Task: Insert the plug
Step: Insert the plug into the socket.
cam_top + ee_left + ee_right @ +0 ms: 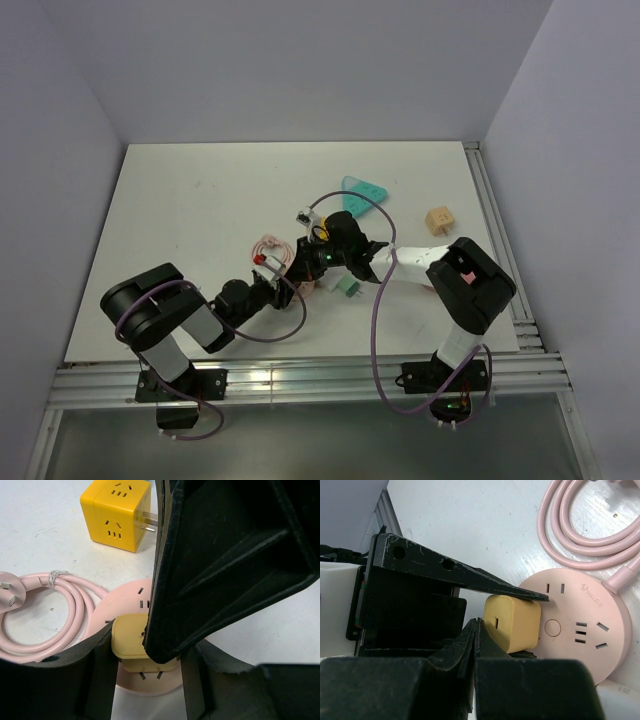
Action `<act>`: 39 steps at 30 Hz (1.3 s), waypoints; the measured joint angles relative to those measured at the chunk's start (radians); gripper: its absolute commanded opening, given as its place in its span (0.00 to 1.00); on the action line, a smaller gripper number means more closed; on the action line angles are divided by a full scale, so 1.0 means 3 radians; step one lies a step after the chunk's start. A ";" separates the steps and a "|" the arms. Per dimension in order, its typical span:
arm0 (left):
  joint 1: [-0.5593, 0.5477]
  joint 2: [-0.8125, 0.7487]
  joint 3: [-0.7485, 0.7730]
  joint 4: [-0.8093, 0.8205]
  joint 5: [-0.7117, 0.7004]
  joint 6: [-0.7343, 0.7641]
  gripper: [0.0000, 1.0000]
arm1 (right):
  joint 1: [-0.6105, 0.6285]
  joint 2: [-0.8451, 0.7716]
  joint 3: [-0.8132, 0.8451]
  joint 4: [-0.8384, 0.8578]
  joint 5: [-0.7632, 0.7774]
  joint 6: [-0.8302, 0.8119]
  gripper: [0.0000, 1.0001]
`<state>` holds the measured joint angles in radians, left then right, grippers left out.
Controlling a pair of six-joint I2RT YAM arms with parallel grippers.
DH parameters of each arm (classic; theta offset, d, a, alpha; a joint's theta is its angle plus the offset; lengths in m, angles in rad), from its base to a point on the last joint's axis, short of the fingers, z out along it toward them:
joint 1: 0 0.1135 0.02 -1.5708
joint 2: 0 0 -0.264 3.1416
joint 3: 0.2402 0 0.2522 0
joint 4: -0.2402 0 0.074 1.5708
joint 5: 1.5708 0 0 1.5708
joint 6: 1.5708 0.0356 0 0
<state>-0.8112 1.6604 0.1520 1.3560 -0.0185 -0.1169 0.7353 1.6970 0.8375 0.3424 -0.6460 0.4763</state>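
The plug lies loose on the desk, just beside the pink socket hub on the side facing the right arm. Neither end effector touches it. It is too small in the top view to tell which way its prongs point.

Both arms are busy at the hub itself. The left end effector pinches a pale yellow block that sits on the hub's face. One finger lies along the top of the block and the other is below it. The right end effector has its fingers pressed together and holds nothing. Its tip is against the same block.

The hub's pink cable lies coiled on the hub's far side from the plug. A yellow cube stands well apart from the hub.

The main risk, as I judge it, is the right arm, which reaches in close above the plug. A careless pull back could sweep the plug away or flip it. The hub looks light and is not fixed down, so a sideways push on the block could slide or tip it. That would move the free sockets off line. If the plug's prongs meet the slots at an angle, they may jam instead of seating.
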 measured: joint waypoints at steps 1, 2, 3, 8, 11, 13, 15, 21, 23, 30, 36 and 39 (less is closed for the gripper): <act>0.0000 0.0017 -0.0003 0.0024 -0.0001 0.0000 0.00 | 0.0000 0.0000 0.0000 -0.0001 0.0006 0.0000 0.00; 0.0000 0.0032 -0.0008 0.0051 -0.0001 -0.0001 0.00 | 0.0000 -0.0001 0.0000 -0.0001 0.0010 0.0004 0.00; 0.0000 0.0056 -0.0008 0.0081 0.0000 -0.0001 0.00 | 0.0000 -0.0001 0.0000 0.0004 0.0023 0.0009 0.00; 0.0000 0.0154 -0.0006 0.0211 0.0005 0.0000 0.00 | 0.0008 -0.0058 -0.0089 0.0065 0.0135 0.0075 0.00; -0.0004 0.0160 -0.0008 0.0226 0.0003 0.0000 0.00 | 0.0019 -0.0083 -0.0159 0.0154 0.0189 0.0113 0.00; -0.0005 0.0160 -0.0008 0.0226 0.0001 0.0001 0.00 | 0.0023 -0.0083 -0.0184 0.0206 0.0207 0.0144 0.00; -0.0014 0.0159 -0.0008 0.0225 -0.0009 0.0004 0.00 | 0.0023 -0.0083 -0.0210 0.0252 0.0215 0.0181 0.00; -0.0072 0.0193 -0.0005 0.0257 -0.0102 0.0011 0.00 | 0.0055 -0.0079 -0.0230 0.0301 0.0295 0.0228 0.00; -0.0100 0.0234 0.0001 0.0303 -0.0125 0.0011 0.00 | 0.0071 -0.0076 -0.0230 0.0304 0.0331 0.0230 0.00; -0.0144 0.0328 0.0014 0.0411 -0.0141 0.0004 0.00 | 0.0116 -0.0019 -0.0205 0.0326 0.0411 0.0259 0.00; -0.0146 0.0343 0.0024 0.0418 -0.0142 0.0003 0.00 | 0.0112 0.0020 -0.0200 0.0381 0.0390 0.0332 0.00; -0.0150 0.0333 0.0042 0.0397 -0.0132 0.0003 0.00 | 0.0081 0.0025 -0.0226 0.0431 0.0331 0.0371 0.00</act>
<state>-0.8562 1.7603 0.1646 1.4750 -0.0582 -0.1162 0.7597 1.7046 0.7696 0.4717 -0.5468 0.5877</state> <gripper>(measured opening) 0.505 0.005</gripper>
